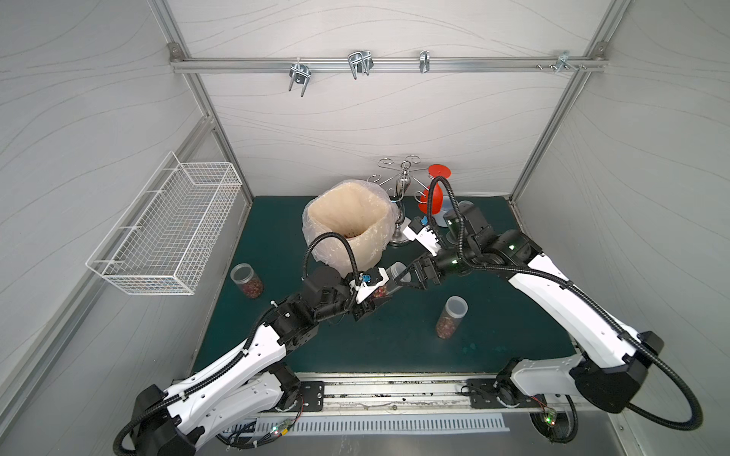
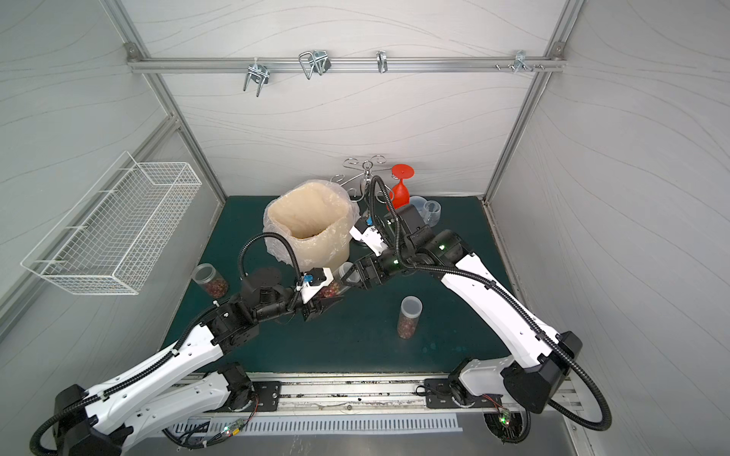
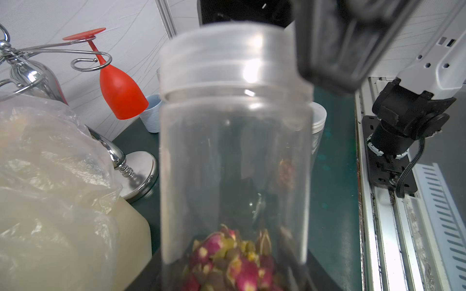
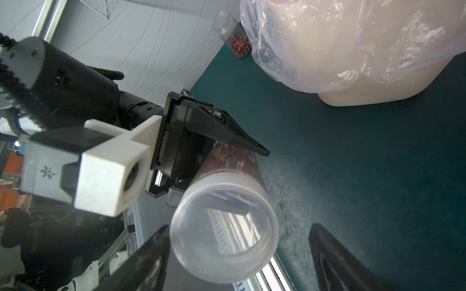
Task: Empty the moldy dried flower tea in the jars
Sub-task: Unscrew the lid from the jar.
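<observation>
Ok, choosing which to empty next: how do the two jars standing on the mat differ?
Lid: the left jar shows none, the right jar is capped. Shape: the left jar is wider, the right jar narrower. Both stand upright, untouched, with tea at the bottom.

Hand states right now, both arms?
Left hand: closed, holding the jar.
Right hand: open, straddling the jar's lid, not gripping it.

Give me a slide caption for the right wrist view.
Left gripper holds a jar of dried flower tea; the right gripper, jaws open, flanks its lid.
</observation>
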Available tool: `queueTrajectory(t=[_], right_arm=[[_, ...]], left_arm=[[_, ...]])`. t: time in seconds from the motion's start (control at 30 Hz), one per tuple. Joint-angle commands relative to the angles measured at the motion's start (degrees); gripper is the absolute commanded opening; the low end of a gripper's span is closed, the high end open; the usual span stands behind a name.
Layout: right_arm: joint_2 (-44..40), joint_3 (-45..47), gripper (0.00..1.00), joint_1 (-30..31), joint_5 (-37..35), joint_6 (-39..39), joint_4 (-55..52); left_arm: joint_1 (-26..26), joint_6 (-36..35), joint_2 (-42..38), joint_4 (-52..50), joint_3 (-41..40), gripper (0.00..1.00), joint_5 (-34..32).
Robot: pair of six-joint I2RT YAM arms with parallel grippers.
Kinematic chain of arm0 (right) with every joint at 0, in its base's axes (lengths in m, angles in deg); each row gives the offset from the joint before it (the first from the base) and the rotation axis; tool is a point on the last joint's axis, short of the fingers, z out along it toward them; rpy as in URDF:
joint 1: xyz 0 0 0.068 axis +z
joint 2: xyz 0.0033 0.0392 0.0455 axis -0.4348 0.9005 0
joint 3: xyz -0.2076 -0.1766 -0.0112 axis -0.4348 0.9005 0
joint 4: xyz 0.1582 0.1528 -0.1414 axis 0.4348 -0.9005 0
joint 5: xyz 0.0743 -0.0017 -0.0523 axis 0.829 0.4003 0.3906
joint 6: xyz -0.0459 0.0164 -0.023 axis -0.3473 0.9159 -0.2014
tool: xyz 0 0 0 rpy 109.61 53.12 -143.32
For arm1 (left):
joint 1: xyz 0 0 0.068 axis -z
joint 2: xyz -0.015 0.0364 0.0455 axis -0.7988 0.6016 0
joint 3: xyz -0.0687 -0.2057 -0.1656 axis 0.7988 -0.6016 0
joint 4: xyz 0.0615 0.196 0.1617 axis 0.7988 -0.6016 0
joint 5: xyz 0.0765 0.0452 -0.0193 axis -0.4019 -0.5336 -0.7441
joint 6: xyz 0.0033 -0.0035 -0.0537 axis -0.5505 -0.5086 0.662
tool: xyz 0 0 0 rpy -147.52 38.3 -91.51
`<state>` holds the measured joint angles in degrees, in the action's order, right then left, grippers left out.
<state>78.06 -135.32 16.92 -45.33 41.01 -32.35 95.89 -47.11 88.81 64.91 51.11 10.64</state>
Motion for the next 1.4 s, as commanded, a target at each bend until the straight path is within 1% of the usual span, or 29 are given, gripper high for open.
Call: queueTrajectory(t=[0.0,0.17,0.33,0.4,0.53,0.6,0.63,0.73,0.8,0.9,0.97,1.1,1.17,1.2,1.27,1.3,1.33,1.37], right_arm=[[0.29,-0.94,0.81,0.53,1.34,0.55,0.59],[0.49,-1.31,0.74,0.86,1.46,-0.01,1.47],[0.97,-1.63,0.64,1.65,1.84,-2.13,2.18],[0.99,-1.51,0.58,2.13,2.12,-4.01,2.34],[0.83,-1.45,0.38,2.22,2.69,-9.64,2.97],[0.60,-1.65,0.28,2.25,2.86,-14.46,3.04],[0.51,-1.59,0.25,2.22,3.31,-16.77,3.13],[0.17,-1.13,0.17,2.27,5.89,-28.91,2.57],[-0.36,-0.96,0.15,2.29,7.43,-39.66,0.49],[-2.23,1.14,0.15,2.28,8.05,-52.98,-0.04],[-3.24,2.97,0.14,2.24,6.00,-58.80,1.28],[-2.57,2.59,0.13,2.24,3.14,-63.21,-0.06],[-2.04,2.36,0.14,2.21,2.48,-63.36,-0.28],[-1.97,2.41,0.16,2.27,2.35,-63.31,-0.14],[-1.99,2.39,0.28,2.22,2.57,-61.93,0.49],[-2.04,2.35,0.36,2.27,2.93,-61.35,0.78],[-2.09,2.16,0.49,2.22,3.27,-60.21,1.23],[-2.10,1.85,0.57,2.23,3.94,-59.12,1.43]], left_arm=[[-0.04,-1.04,-0.23,2.65,0.20,0.22,-0.21],[-0.05,-1.08,-0.03,2.65,0.19,0.22,-0.05],[-0.01,-1.01,0.13,2.51,0.21,0.22,0.13],[0.00,-1.01,0.26,2.50,0.28,0.22,0.34],[0.01,-0.95,0.62,2.32,0.28,0.22,1.28],[-0.06,-0.91,0.73,2.31,0.27,0.22,1.92],[-0.04,-0.83,0.78,2.28,0.28,0.22,2.33],[-0.06,-0.65,1.16,2.36,0.37,0.22,4.47],[-0.05,-0.54,1.35,2.58,0.28,0.22,6.68],[-0.07,-0.55,1.74,3.10,0.04,0.22,10.48],[0.00,-0.51,2.10,3.87,-0.27,0.22,12.13],[-0.06,-0.27,2.63,4.69,-0.42,0.22,13.20],[-0.06,-0.29,2.41,4.74,-0.40,0.22,12.92],[-0.04,-0.29,2.40,4.74,-0.38,0.22,12.73],[-0.06,-0.29,2.15,4.72,-0.33,0.22,12.40],[-0.05,-0.29,2.06,4.74,-0.38,0.22,12.34],[-0.06,-0.26,2.06,4.70,-0.42,0.22,12.19],[-0.04,-0.25,1.98,4.76,-0.42,0.22,12.00]])
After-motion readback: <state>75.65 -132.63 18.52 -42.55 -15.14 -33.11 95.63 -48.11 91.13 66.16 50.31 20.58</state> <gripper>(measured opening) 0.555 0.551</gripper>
